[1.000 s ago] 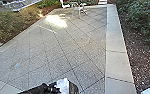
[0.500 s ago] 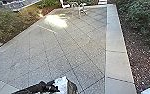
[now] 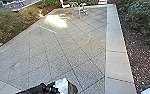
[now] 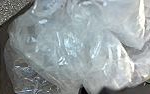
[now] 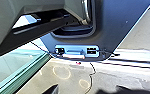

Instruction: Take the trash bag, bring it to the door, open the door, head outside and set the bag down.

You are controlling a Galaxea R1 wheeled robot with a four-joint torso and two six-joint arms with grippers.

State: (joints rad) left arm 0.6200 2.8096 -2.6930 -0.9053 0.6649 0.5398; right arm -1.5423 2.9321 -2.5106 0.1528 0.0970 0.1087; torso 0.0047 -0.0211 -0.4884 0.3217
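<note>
At the bottom of the head view, my left arm reaches in from the left, and its gripper (image 3: 53, 89) is beside the whitish, crumpled trash bag (image 3: 62, 85). Clear, wrinkled plastic of the trash bag (image 4: 68, 47) spreads broadly in the left wrist view and gathers at the left gripper (image 4: 83, 88), which is shut on it. The right gripper (image 5: 87, 90) stands open with its two dark fingertips apart and no bag between them. The bag's contents cannot be made out.
Paved yard (image 3: 53, 55) lies ahead, with a pale stone border (image 3: 117, 62) along its right. Bushes (image 3: 13, 25) grow at left and more at right. Light-framed furniture (image 3: 78, 8) stands far off. In the right wrist view, a green-edged glass panel (image 5: 13, 72) shows.
My left arm and the bag shifted slightly up and left, then came back down and right. The yard looks the same in the head view.
</note>
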